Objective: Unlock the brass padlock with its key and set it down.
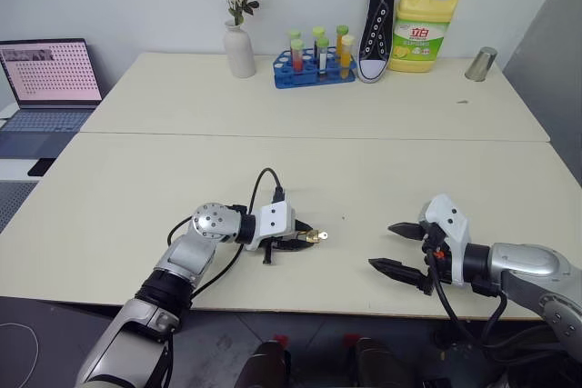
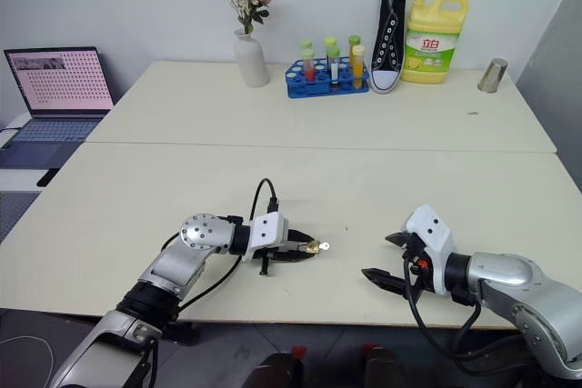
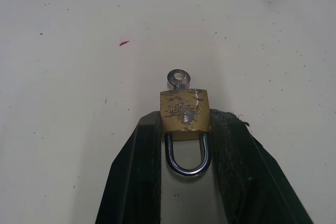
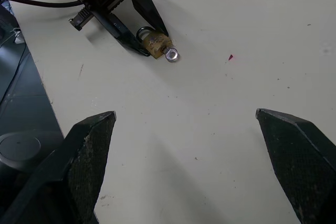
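Note:
The brass padlock (image 3: 185,113) lies on the cream table (image 1: 273,161) near its front edge, its silver shackle (image 3: 187,167) pointing back between my left fingers. A silver key (image 3: 179,78) sticks out of the body's far end. My left gripper (image 3: 185,121) lies low on the table, and both black fingers press the sides of the brass body. From the right wrist view the padlock (image 4: 155,43) and key (image 4: 171,54) show at the left gripper's tips. My right gripper (image 1: 383,245) hovers to the right of the padlock, wide open and holding nothing.
Along the table's back stand a white vase of flowers (image 1: 240,50), a blue rack of test tubes (image 1: 314,65), a black shoe (image 1: 377,24), a yellow detergent bottle (image 1: 424,29) and a metal cup (image 1: 480,64). An open laptop (image 1: 47,88) sits far left.

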Tool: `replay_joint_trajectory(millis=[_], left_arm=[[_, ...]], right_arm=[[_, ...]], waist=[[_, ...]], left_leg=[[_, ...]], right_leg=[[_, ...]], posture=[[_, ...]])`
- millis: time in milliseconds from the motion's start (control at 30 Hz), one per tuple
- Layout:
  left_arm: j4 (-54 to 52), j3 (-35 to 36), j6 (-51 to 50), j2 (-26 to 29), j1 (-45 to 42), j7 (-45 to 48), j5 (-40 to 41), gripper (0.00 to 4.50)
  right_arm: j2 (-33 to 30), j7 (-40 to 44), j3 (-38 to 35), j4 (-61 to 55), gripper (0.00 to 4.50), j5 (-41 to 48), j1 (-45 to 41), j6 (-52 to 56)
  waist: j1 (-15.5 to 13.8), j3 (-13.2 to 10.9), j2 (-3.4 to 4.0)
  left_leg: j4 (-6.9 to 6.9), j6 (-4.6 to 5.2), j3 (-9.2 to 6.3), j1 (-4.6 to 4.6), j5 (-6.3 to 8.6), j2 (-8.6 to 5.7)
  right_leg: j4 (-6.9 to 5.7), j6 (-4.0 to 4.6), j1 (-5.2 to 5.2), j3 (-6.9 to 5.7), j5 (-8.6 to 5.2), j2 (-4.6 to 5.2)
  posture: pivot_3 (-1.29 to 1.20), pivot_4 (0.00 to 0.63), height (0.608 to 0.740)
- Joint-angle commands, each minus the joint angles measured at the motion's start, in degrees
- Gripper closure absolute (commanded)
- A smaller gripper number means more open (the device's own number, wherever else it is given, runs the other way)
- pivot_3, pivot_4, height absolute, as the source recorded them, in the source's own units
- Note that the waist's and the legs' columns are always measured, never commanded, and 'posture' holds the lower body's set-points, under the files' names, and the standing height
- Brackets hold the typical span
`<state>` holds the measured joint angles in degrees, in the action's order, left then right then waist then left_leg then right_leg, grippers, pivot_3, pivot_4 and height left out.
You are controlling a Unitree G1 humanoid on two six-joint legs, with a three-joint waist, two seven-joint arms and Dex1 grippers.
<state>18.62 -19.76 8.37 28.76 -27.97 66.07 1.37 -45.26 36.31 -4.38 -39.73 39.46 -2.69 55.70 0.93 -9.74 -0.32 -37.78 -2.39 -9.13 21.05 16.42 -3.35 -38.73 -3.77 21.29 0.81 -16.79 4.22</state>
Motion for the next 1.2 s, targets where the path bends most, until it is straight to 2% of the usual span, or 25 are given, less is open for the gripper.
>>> replay_joint_trajectory(millis=[33, 167, 267, 467, 733, 1133, 1200], left_arm=[[0.1, 0.5, 4.7, -0.2, 1.3, -4.3, -2.9, 3.52], [-1.7, 5.4, 26.0, -0.1, 2.1, -10.7, -2.1, 3.52], [-1.0, 7.6, 39.8, 1.5, 2.6, -16.2, -5.6, 3.52], [0.8, 8.5, 54.1, 3.9, 1.7, -22.3, -10.1, 3.52], [-1.3, 7.7, 55.5, 4.2, 2.0, -27.2, -14.7, 3.52], [-1.9, 7.0, 54.9, 5.5, 1.6, -30.5, -17.0, 3.52], [-1.9, 6.6, 54.4, 5.7, 1.7, -30.7, -17.0, 3.52]], right_arm=[[-0.2, 1.2, -0.3, -1.4, 0.0, -0.8, 0.1, -3.5], [1.1, 2.3, -0.1, -0.5, 0.0, -1.9, 0.0, -8.3], [2.9, 3.2, 0.5, 0.5, 0.0, -0.1, -1.6, -9.0], [7.7, 3.3, 2.3, 5.1, 0.0, 3.4, -7.5, -7.0], [12.4, 3.0, 4.5, 9.7, 0.0, 7.3, -14.5, -2.9], [13.5, 3.3, 7.7, 10.9, 0.0, 6.2, -16.1, -3.5], [13.9, 2.9, 7.5, 10.9, 0.39, 6.5, -16.2, -3.3]], waist=[[0.0, 0.0, -0.01], [0.0, -0.1, -0.13], [0.0, -0.1, -0.14], [0.1, -0.1, -0.16], [0.1, -0.1, -0.15], [0.6, -0.1, -0.15], [0.6, -0.1, -0.15]], left_leg=[[0.0, 0.0, 0.0, 0.0, 0.0, 0.02], [0.04, -0.01, -0.02, 0.05, 0.0, 0.08], [0.06, -0.02, -0.03, 0.16, -0.01, 0.19], [0.13, -0.02, 0.03, 0.15, 0.0, 0.05], [0.25, -0.02, 0.01, 0.2, 0.0, -0.01], [0.44, -0.02, 0.03, 0.26, -0.01, -0.01], [0.47, -0.02, 0.03, 0.26, -0.01, -0.01]], right_leg=[[0.0, -0.01, 0.0, 0.01, 0.0, 0.0], [0.01, 0.09, 0.13, 0.04, 0.05, -0.01], [0.06, 0.11, 0.26, 0.06, 0.06, 0.0], [0.14, 0.11, 0.24, 0.1, 0.06, 0.01], [0.15, 0.12, 0.35, 0.07, 0.07, -0.01], [0.13, 0.12, 0.53, 0.07, 0.07, -0.04], [0.13, 0.12, 0.56, 0.07, 0.07, -0.04]], posture=[[0.0, 0.15, 0.74], [0.0, 0.15, 0.74], [0.0, 0.15, 0.74], [0.0, 0.15, 0.74], [0.0, 0.15, 0.74], [0.0, 0.15, 0.74], [0.0, 0.15, 0.74]])
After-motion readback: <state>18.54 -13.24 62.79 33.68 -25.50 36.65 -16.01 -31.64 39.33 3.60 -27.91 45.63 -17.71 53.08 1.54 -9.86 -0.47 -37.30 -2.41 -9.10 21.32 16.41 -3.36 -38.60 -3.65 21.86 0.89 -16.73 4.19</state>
